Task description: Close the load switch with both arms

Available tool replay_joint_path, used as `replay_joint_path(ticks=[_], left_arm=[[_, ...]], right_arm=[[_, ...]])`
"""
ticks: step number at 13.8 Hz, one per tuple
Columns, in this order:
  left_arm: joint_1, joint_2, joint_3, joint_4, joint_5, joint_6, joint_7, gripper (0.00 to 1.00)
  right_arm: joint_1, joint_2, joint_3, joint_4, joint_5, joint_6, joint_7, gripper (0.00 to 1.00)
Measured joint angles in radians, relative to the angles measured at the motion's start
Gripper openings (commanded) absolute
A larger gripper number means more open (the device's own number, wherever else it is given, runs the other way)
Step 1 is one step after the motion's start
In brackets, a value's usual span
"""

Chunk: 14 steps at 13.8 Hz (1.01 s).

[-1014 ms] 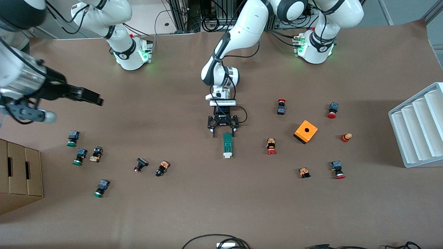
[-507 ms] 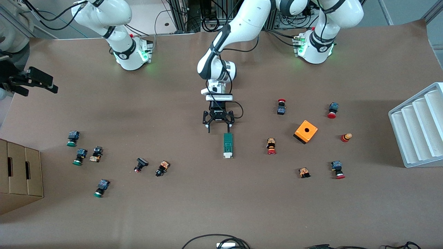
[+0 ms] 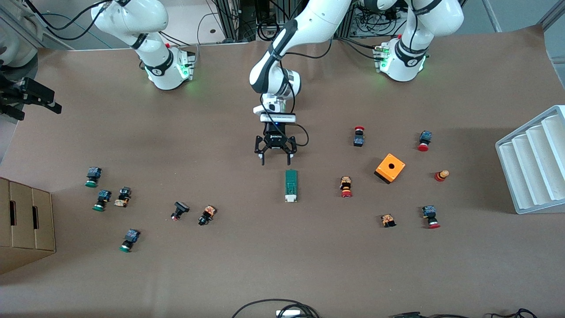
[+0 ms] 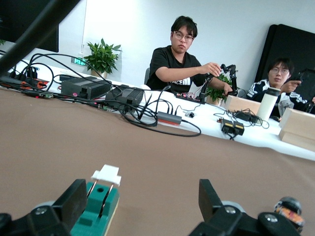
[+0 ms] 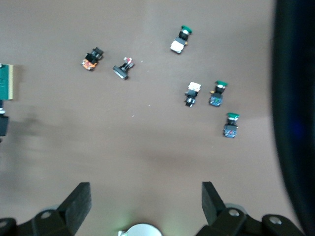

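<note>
The load switch point(image 3: 290, 186), a narrow dark-green block with a white piece at one end, lies flat in the middle of the table. My left gripper point(image 3: 274, 162) hangs low over the table just off the switch's end toward the robots' bases, open and empty. In the left wrist view the load switch point(image 4: 97, 205) with its white piece point(image 4: 107, 174) sits close to one finger point(image 4: 73, 202), apart from the left gripper point(image 4: 142, 201). My right gripper point(image 3: 46, 100) is raised high at the right arm's end, open and empty point(image 5: 145, 199). The switch's edge also shows in the right wrist view point(image 5: 7, 81).
Red-capped push buttons point(image 3: 346, 187) and an orange cube point(image 3: 389, 168) lie toward the left arm's end. Green-capped buttons point(image 3: 92, 176) lie toward the right arm's end. A white ridged tray point(image 3: 534, 159) and a cardboard box point(image 3: 24, 221) stand at the table's ends.
My left gripper has drawn back from the load switch toward the robots' bases, still open. My right gripper has pulled away to the table's edge at the right arm's end.
</note>
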Motion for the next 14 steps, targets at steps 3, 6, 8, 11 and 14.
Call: replay_joint_path(ticks=[3, 6, 8, 11, 14], left_arm=[[0.000, -0.047, 0.000, -0.002, -0.003, 0.000, 0.001, 1.00], [0.000, -0.101, 0.000, -0.010, -0.004, 0.002, 0.001, 1.00], [0.002, -0.136, 0.001, -0.017, -0.005, 0.007, 0.012, 1.00], [0.007, -0.190, 0.005, -0.026, -0.005, 0.024, 0.027, 1.00], [0.028, -0.236, 0.009, -0.033, -0.005, 0.035, 0.050, 1.00]], right_arm=[[0.013, -0.018, -0.008, -0.046, -0.019, 0.050, -0.026, 1.00], [0.013, -0.018, -0.018, -0.056, -0.019, 0.054, -0.050, 1.00], [0.013, -0.018, -0.018, -0.056, -0.019, 0.054, -0.055, 1.00], [0.013, -0.018, -0.021, -0.056, -0.019, 0.056, -0.056, 1.00], [0.012, -0.018, -0.024, -0.056, -0.019, 0.057, -0.056, 1.00]])
